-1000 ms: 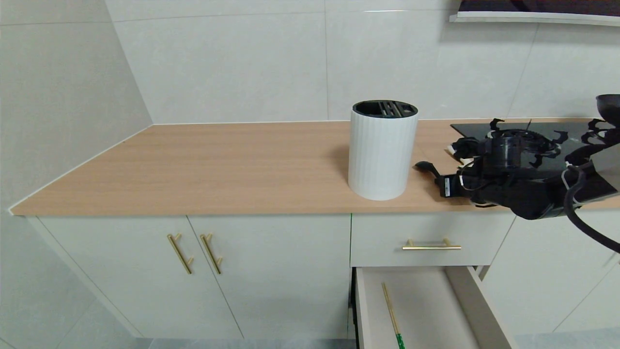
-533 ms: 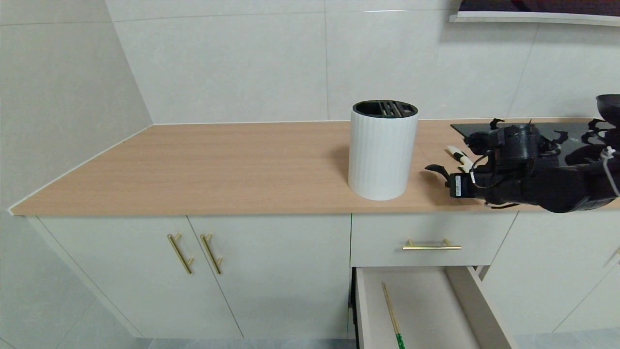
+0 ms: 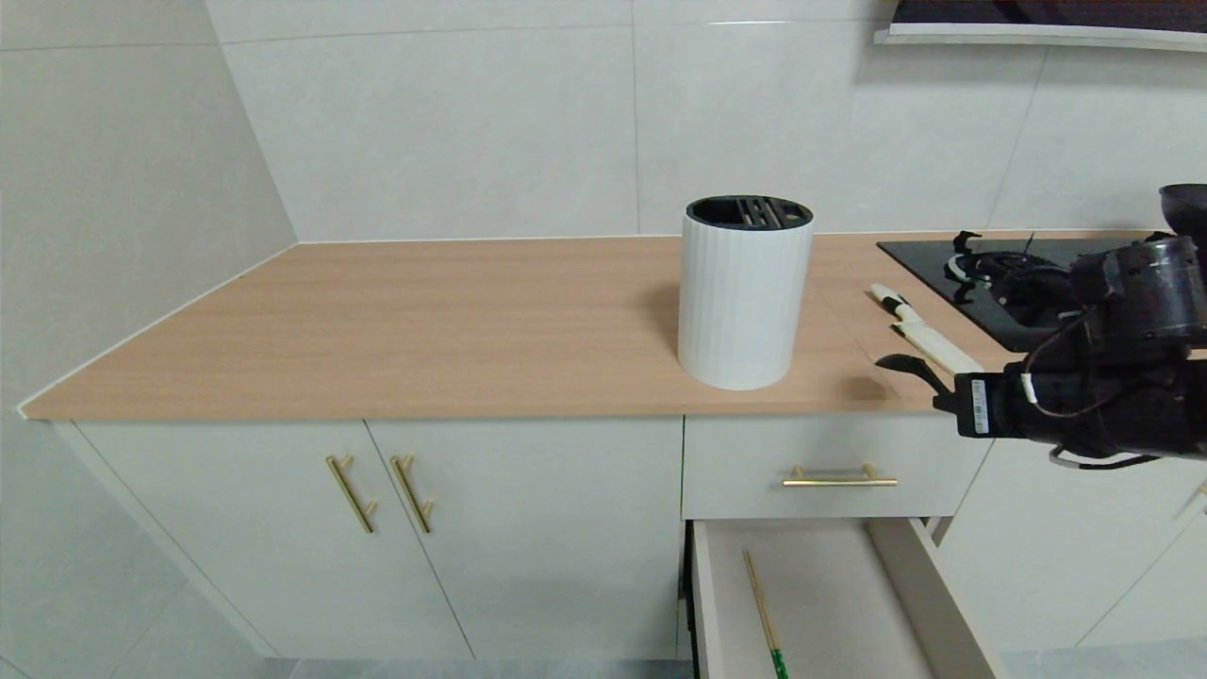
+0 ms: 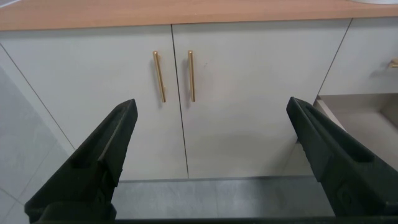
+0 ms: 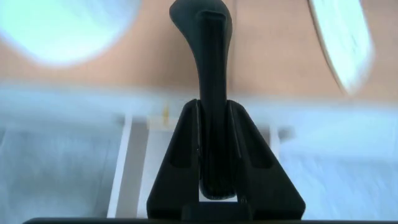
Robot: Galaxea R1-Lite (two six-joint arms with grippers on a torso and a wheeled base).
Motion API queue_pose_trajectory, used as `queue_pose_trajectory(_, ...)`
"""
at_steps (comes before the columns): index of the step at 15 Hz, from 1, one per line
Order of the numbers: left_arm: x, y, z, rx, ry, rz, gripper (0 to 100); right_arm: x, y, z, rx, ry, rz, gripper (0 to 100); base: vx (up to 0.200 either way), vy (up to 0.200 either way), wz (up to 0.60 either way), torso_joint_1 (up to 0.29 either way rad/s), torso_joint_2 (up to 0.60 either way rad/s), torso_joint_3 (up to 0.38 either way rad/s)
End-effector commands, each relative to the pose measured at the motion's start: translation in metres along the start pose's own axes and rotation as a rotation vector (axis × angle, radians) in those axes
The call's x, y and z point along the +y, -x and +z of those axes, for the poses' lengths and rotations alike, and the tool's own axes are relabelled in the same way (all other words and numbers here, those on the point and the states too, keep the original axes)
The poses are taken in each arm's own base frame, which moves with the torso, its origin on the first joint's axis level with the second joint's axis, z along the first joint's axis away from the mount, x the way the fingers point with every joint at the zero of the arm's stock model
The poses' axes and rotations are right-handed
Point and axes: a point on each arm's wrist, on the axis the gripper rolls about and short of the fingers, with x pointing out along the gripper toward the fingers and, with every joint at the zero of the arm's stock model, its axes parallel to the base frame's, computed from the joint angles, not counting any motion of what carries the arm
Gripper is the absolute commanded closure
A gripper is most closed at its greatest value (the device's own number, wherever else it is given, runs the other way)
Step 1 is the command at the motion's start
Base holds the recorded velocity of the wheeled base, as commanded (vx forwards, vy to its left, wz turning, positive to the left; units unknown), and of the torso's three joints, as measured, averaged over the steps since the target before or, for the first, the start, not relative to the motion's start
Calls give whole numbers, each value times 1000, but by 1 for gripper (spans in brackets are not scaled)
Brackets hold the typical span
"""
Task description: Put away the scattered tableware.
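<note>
On the wooden countertop (image 3: 424, 321) stood a white ribbed holder (image 3: 745, 302), upright, with a black slotted insert (image 3: 750, 210) at its top. Below the counter's edge the lower drawer (image 3: 910, 585) was pulled out, and a pair of chopsticks (image 3: 762, 613) with green ends lay lengthwise on its floor near one side wall. A white knife (image 3: 922, 330) lay flat on the counter between the holder and the black cooktop (image 3: 1018, 283). The right gripper (image 5: 214, 118) hung at the counter's front edge, just beside the knife, its fingers clamped around a slim black piece (image 3: 903, 364) with a rounded end; what that piece was could not be told. The left gripper (image 4: 211, 106) was spread wide, low before the cabinet doors (image 4: 249, 93).
</note>
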Motion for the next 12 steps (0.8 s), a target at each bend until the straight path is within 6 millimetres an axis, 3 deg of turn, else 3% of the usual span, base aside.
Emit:
queue_pose_trajectory(1,0,0,0,1,0,0,0,-3,28,-8,-32,-22,12,100,0,0,0,0,0,0)
queue_pose_trajectory(5,0,0,0,1,0,0,0,4,13,-19,36,2,21,100,0,0,0,0,0,0)
queue_pose_trajectory(12,0,0,0,1,-1,0,0,7,11,-24,50,12,32,100,0,0,0,0,0,0)
